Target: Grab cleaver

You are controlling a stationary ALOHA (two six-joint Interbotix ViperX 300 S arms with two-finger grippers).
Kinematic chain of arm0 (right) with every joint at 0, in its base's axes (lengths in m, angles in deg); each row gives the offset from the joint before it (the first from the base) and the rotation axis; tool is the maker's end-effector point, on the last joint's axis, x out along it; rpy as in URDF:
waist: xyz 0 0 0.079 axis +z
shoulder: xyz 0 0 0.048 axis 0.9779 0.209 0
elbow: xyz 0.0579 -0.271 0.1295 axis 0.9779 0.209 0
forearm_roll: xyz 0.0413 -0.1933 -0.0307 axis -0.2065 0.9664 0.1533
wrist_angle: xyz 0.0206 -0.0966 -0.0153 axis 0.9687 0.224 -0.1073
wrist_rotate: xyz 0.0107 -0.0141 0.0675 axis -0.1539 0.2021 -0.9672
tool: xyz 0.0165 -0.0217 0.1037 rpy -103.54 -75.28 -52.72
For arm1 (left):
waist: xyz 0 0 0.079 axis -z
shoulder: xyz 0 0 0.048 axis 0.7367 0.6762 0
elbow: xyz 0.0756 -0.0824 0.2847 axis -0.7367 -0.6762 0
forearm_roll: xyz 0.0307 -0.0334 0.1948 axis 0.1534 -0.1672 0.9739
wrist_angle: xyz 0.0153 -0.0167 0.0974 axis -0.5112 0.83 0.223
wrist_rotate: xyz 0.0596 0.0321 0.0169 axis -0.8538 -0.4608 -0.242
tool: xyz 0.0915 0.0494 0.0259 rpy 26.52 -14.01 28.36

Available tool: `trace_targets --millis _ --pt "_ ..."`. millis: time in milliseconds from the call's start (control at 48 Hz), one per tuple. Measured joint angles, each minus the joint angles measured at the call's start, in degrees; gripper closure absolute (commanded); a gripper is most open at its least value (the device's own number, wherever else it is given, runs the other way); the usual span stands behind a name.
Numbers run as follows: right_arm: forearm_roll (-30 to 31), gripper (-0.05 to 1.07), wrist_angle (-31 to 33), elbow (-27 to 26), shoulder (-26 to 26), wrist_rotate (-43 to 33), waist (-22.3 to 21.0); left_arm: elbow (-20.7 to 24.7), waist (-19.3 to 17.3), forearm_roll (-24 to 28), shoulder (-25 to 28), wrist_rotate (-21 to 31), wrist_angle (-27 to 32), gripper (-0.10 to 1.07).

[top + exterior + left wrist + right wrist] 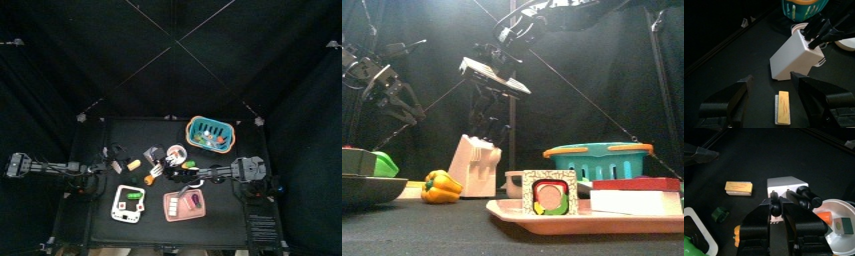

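- The cleaver [493, 75] is still in the knife block, its handle grasped by the right claw [775, 203], which is clenched on it.
- It looks stiff and blade-heavy; I judge the handle the safe place to hold.
- The knife block [797, 54] stands on the crowded worktop.
- The left claw [771, 90] is released.

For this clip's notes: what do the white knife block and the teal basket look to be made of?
The white slanted knife block looks like painted wood or moulded plastic: smooth, matte, flat-sided faces with no grain showing, so it stays open. Black handles stick out of its top. The teal slatted basket looks like plastic: evenly coloured, slightly glossy, with moulded ribs and slots and a rolled rim.
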Motion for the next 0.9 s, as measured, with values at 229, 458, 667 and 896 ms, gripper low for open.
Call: trace_targets --millis 229,458,667,896 --pt "0.00 0.58 0.97 0.00 0.00 0.09 0.26 -0.18 0.00 -0.09 0.00 0.00 0.00 0.02" --pt "-0.09 0.58 1.85 0.00 -0.09 0.00 0.88 -0.26 0.00 -0.09 0.00 0.00 0.00 0.02" --pt "-0.09 0.58 2.02 0.00 -0.35 0.00 1.05 -0.26 0.00 0.00 0.00 0.00 0.00 0.02" --pt "0.00 0.58 2.20 -0.35 -0.88 0.00 1.23 -0.44 0.00 0.00 0.00 0.00 0.00 0.02"
